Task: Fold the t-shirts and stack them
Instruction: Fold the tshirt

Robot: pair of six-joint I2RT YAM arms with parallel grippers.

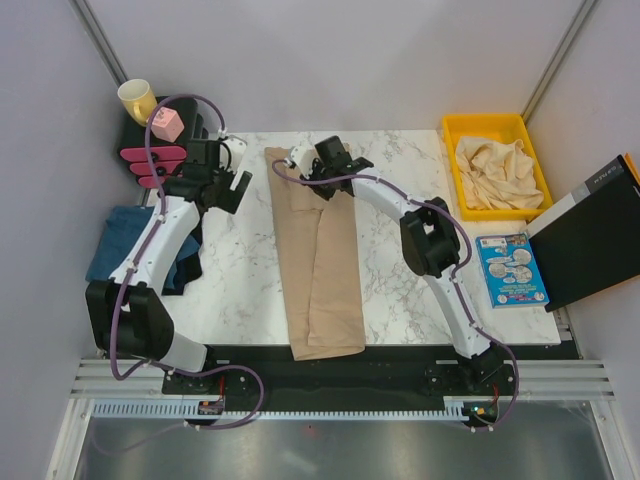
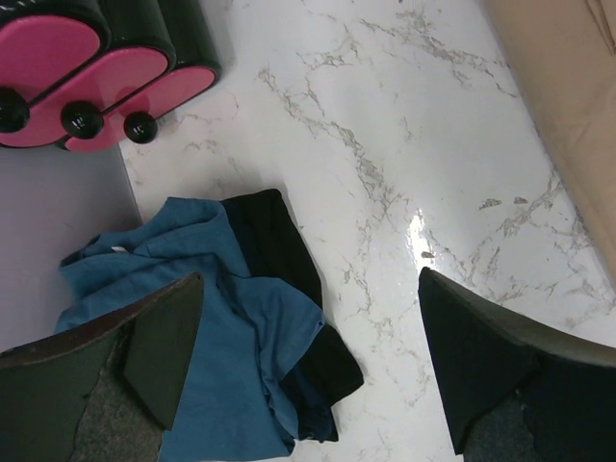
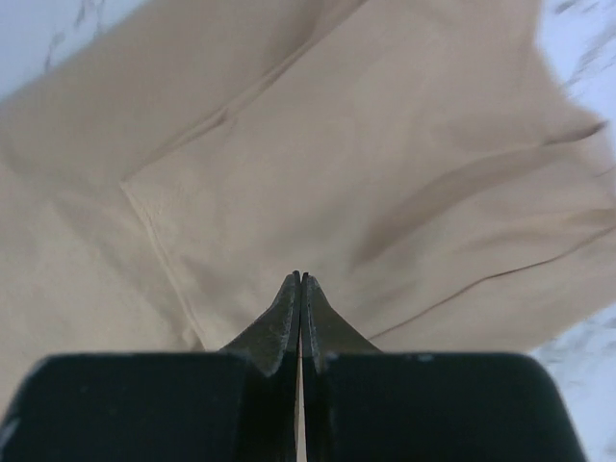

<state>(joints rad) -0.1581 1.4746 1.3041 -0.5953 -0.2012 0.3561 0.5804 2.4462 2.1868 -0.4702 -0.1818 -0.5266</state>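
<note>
**A:** Cotton, tan and limp. Our tan t-shirt (image 1: pixel 318 262) lies as a long narrow strip down the middle of the marble table (image 1: pixel 240 270), already doubled lengthwise.

**B:** Where do we stand with the right gripper (image 3: pixel 300 281)?

**A:** It sits over the strip's far end with its jaws pressed tip to tip. We cannot tell whether a layer of cloth is caught between them.

**B:** And the left gripper (image 2: pixel 313 371)?

**A:** Its jaws are spread wide and it holds nothing. It hangs at the table's left edge above the teal t-shirt (image 2: pixel 231 337) and the navy t-shirt (image 2: pixel 279 250), which are heaped together. More beige t-shirts (image 1: pixel 495 170) are crumpled in the yellow bin (image 1: pixel 480 122).

**B:** How do we expect the tan one to handle?

**A:** We judge it light, with no stiffness at all. It will sag wherever it is unsupported, and its layers will likely slide over one another on that smooth marble.

**B:** So where do we take hold?

**A:** At the two corners of the far short edge, we think. One gripper takes each corner, pinching every layer, so the end comes over level.
</note>
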